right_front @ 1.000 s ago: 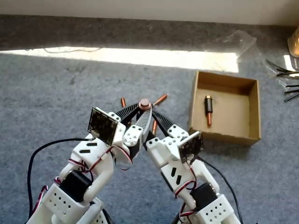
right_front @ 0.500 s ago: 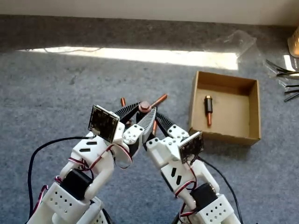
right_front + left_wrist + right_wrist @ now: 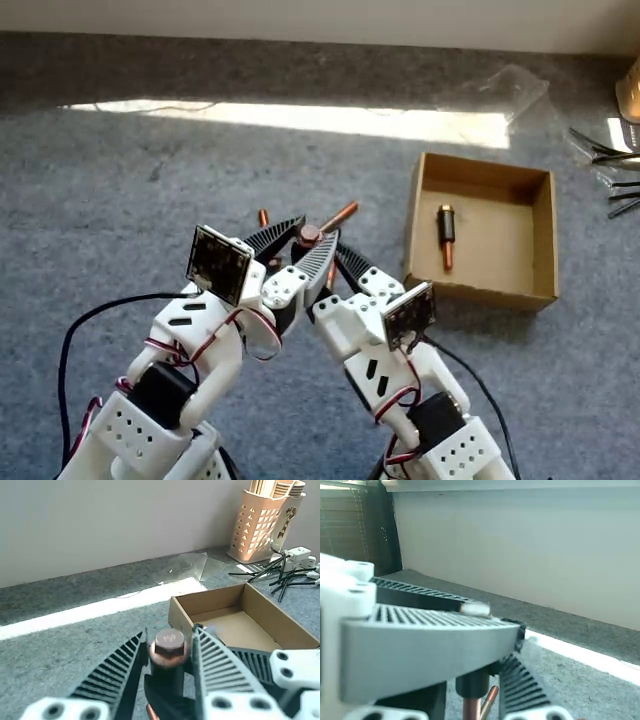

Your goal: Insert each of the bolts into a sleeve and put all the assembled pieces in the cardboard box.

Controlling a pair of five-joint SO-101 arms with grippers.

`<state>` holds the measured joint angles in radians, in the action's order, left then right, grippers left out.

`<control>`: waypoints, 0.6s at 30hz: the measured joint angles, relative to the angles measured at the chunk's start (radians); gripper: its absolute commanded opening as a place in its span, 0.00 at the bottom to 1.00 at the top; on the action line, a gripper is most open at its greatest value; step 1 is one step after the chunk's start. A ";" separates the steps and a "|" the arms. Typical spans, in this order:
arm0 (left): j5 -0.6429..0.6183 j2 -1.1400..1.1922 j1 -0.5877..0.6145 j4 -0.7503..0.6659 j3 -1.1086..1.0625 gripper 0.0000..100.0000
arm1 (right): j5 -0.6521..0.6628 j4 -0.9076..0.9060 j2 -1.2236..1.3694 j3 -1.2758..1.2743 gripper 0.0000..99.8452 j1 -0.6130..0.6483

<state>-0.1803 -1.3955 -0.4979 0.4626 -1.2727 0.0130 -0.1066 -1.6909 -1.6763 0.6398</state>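
At the middle of the grey worktop (image 3: 120, 200), the left end effector (image 3: 300, 236) is part open around a bolt (image 3: 169, 642). Its copper hex head is between the ribbed jaws. The bolt is held upright, with its long axis near vertical and its head uppermost. Its shank is sunk into a dark sleeve (image 3: 164, 680) directly below, and copper shows beneath the sleeve in the right wrist view.

Touching that stack from the other side, the right end effector (image 3: 336, 256) appears to be clamped on the sleeve. The insertion is therefore judged nearly or fully seated.

Three loose bolts (image 3: 340, 214) lie on the worktop around and under the joined jaws, none of them sleeved yet.

Further right, well apart from both end effectors, stands the cardboard box (image 3: 480, 292). One assembled piece (image 3: 446, 232) already lies inside it, its axis running front to back. The box lies on the right arm's side, so that arm is judged the nearer carrier.

No brand, label or legible writing can be made out on the box or the hardware.
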 measured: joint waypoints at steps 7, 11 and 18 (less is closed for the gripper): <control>0.000 0.000 0.000 0.000 0.000 0.21 | 0.000 0.000 0.000 0.000 0.00 0.000; 0.000 0.000 0.025 0.000 0.000 0.21 | 0.000 0.000 0.000 0.000 0.00 0.000; 0.000 0.000 0.089 0.000 0.018 0.21 | 0.000 0.000 0.000 0.000 0.00 0.002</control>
<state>-0.1803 -1.3955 -0.4089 0.4626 -1.2543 0.0130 -0.1066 -1.6909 -1.6763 0.6414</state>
